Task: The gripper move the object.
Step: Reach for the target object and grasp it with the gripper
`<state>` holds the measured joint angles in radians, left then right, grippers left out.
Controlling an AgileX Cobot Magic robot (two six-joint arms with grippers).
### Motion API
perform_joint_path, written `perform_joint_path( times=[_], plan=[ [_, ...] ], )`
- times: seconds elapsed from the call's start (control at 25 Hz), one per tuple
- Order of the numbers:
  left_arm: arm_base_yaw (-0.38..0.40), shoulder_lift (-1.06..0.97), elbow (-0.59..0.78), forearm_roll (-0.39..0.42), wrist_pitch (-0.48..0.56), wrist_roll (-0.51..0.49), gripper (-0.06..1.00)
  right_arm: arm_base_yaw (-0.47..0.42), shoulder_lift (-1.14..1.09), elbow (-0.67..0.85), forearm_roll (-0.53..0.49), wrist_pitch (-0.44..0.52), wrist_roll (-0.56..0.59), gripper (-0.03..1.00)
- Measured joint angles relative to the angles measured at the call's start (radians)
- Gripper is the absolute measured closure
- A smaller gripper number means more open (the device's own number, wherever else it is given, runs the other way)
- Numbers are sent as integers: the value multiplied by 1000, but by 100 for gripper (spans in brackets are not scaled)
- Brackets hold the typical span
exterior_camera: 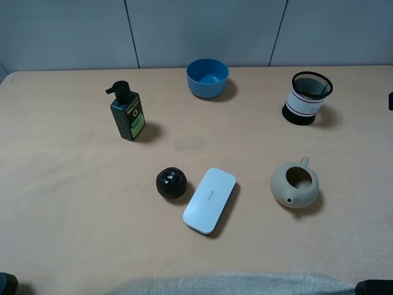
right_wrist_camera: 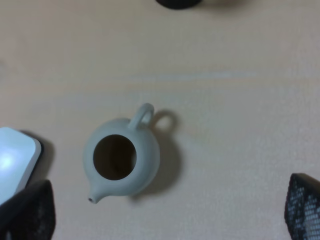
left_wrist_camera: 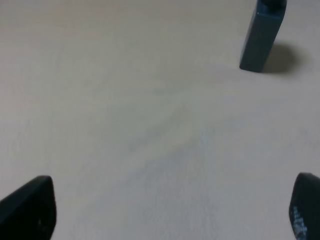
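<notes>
- My left fingers (left_wrist_camera: 30, 207) are spread wide and hold nothing, with bare worktop (exterior_camera: 73, 203) under them and the pump bottle (left_wrist_camera: 261, 37) ahead.
- My right fingers (right_wrist_camera: 27, 210) are also released and empty, off to the right of the lidless teapot (right_wrist_camera: 121, 159) and the white case (right_wrist_camera: 15, 160).
- The pen cup (exterior_camera: 309, 97) stands upright at the far right, near the worktop's back edge, well apart from the blue bowl (exterior_camera: 207, 77) and the teapot.
- There is open surface all around the cup.
- The worktop is plain tan, with a grey panelled wall behind it.
</notes>
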<state>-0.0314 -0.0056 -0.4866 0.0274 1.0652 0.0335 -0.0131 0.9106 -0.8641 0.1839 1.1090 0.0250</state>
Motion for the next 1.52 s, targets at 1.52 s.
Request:
perform_joint_path(
  times=[1.52],
  plan=[
    [0, 0, 0, 0, 0, 0, 0, 1, 863, -574, 5, -94, 4, 27]
  ],
)
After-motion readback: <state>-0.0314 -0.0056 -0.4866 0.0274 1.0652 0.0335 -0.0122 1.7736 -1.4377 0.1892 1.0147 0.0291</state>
